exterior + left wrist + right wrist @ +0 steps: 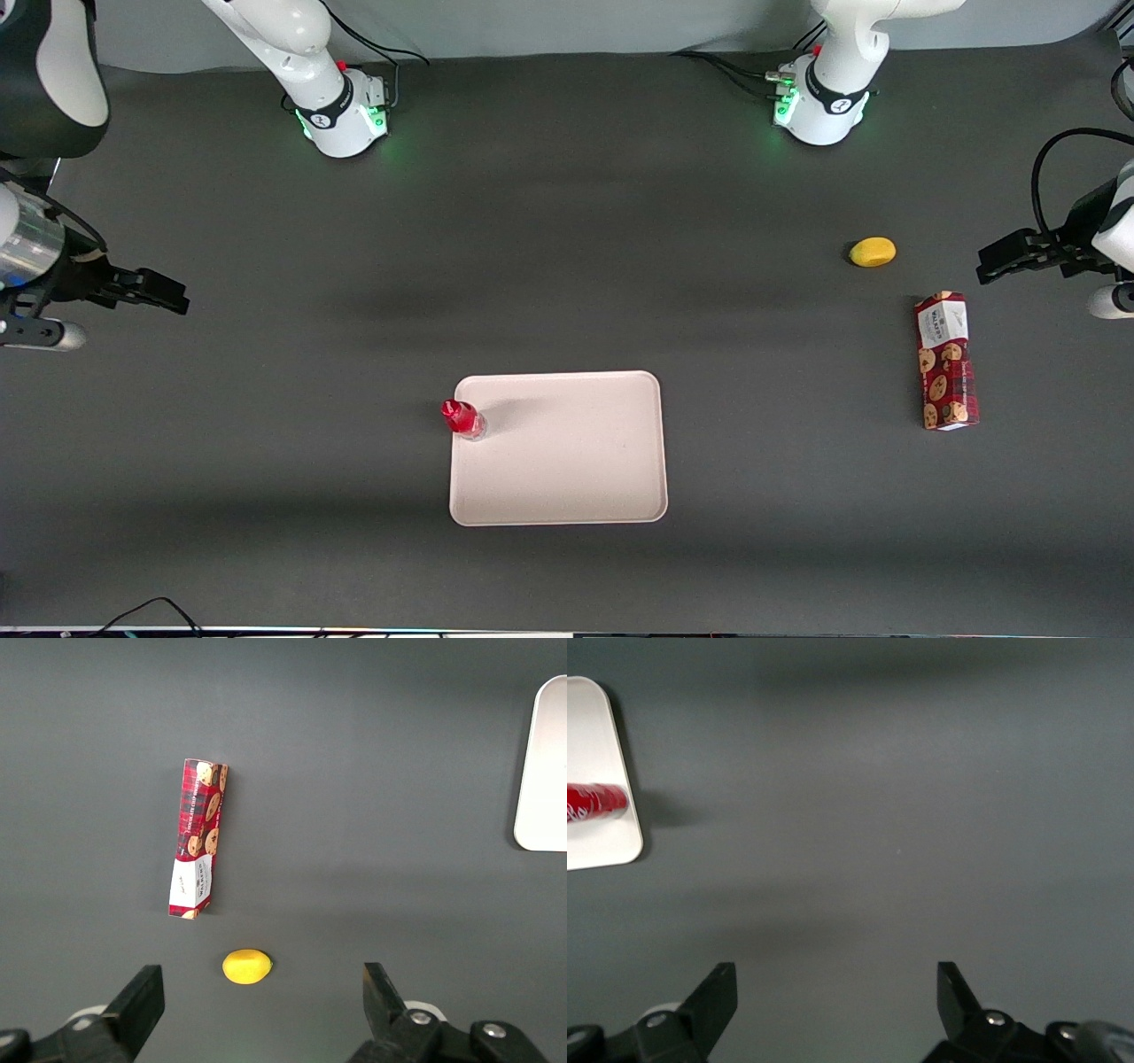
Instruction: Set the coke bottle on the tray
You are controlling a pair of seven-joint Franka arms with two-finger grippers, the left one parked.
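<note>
The coke bottle (462, 418), small and red with a red cap, stands upright on the pale cream-pink tray (576, 470), just inside the tray's edge that faces the working arm's end of the table. The right wrist view shows the bottle (595, 802) on a corner of the tray (594, 726). My gripper (174, 296) hovers well away from the tray, out toward the working arm's end of the table and farther from the front camera. It (834, 981) is open, with only bare dark tabletop between its fingers.
A red patterned cookie box (946, 361) lies toward the parked arm's end of the table, with a small yellow fruit (873, 252) a little farther from the front camera. Both show in the left wrist view, the box (197, 837) and the fruit (246, 966).
</note>
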